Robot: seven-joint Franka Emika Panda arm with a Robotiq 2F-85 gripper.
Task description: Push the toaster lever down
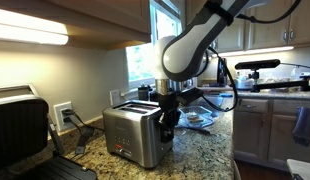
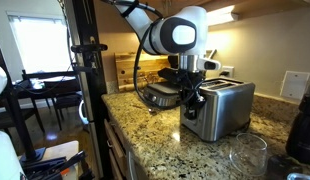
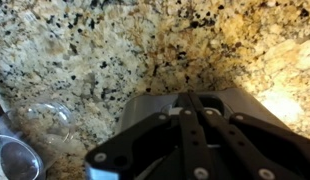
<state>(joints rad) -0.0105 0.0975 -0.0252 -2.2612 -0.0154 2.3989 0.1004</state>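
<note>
We see a speckled granite counter (image 1: pixel 207 150) filling the lower half of both exterior views (image 2: pixel 155 142) and nearly all of the wrist view (image 3: pixel 95 50).

The white arm (image 1: pixel 195 40) comes in from the upper right of an exterior view and bends down toward the middle. In the other exterior view its big round joint (image 2: pixel 180 35) sits in the upper centre.

A black appliance (image 1: pixel 20 130) with a silver top stands at the left edge.

The toaster (image 1: pixel 133 138) stands on the counter just left of centre. Elsewhere it lies right of centre (image 2: pixel 227 108). In the wrist view only a grey steel patch of it (image 3: pixel 250 100) shows at lower right.

The gripper (image 1: pixel 167 120) hangs at the toaster's right end, pointing down. Seen from the other side, it is at the toaster's left, narrow end (image 2: pixel 192 92). We cannot tell whether it touches the toaster, and the lever is too small to make out. In the wrist view the gripper (image 3: pixel 190 100) rises from the bottom edge with its fingers drawn narrow, tips nearly together, and nothing visible between them.

A clear glass (image 2: pixel 245 155) stands at lower right, near the toaster but apart from it.

A wall outlet (image 1: pixel 63 114) shows behind the black appliance.
</note>
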